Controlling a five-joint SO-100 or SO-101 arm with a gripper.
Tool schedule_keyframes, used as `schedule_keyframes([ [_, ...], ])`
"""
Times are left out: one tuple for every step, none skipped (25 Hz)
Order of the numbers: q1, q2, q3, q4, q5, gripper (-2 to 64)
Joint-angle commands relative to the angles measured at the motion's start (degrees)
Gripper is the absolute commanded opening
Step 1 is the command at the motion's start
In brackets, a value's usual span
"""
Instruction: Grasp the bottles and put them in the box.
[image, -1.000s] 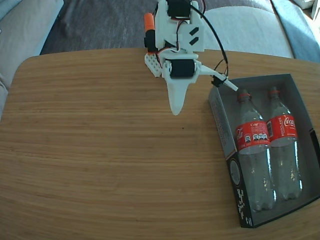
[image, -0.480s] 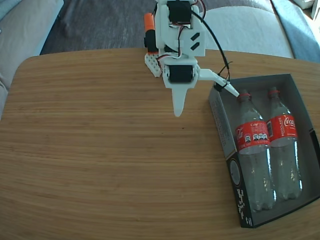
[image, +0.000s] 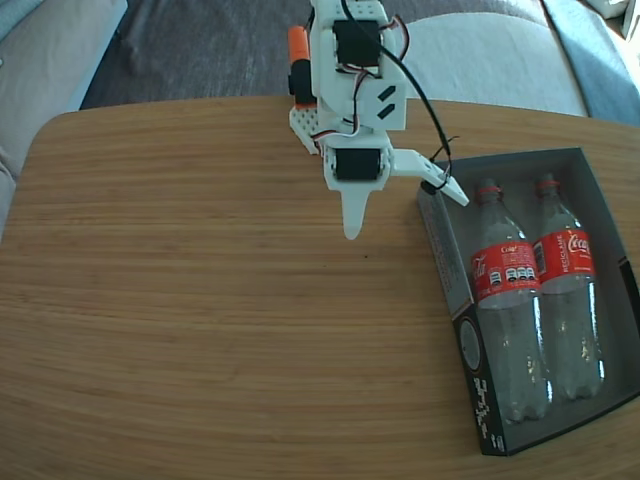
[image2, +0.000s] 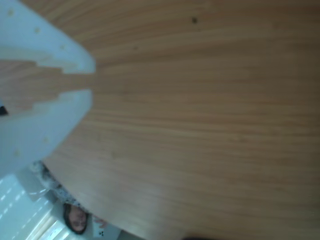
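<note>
My claw (image: 400, 203) hangs over the bare wooden tabletop (image: 200, 300), its fingers spread wide and holding nothing; in the fixed view one white finger (image: 352, 215) points down the picture and the other (image: 435, 180) reaches right, its tip at the box's near corner. Both bottles (image: 510, 300) lie side by side inside the box (image: 455, 280) at the right of that view, red labels up, necks toward my base. In the wrist view my claw (image2: 90, 80) shows mostly wood grain beyond it.
</note>
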Motion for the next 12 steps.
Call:
schedule_keyframes([
  [0.0,0.62,-0.88,-0.7,-0.26,-0.6],
  [0.18,0.62,-0.88,-0.7,-0.26,-0.5],
  [0.79,0.62,-0.88,-0.7,-0.35,-0.5],
  [1.93,0.62,-0.88,-0.7,-0.35,-0.5],
  [3.08,0.62,-0.88,-0.7,-0.35,-0.5],
  [4.04,0.62,-0.88,-0.53,-0.44,-0.5],
  [4.66,0.62,-0.88,-0.44,-0.44,-0.5],
  [5.01,0.62,-0.97,-0.35,-0.53,-0.5],
  [5.27,0.62,-0.97,-0.35,-0.53,-0.4],
  [5.36,0.62,-0.97,-0.26,-0.53,-0.4],
  [5.36,0.62,-0.97,-0.26,-0.53,-0.4],
  [5.36,0.62,-0.97,-0.26,-0.53,-0.4],
])
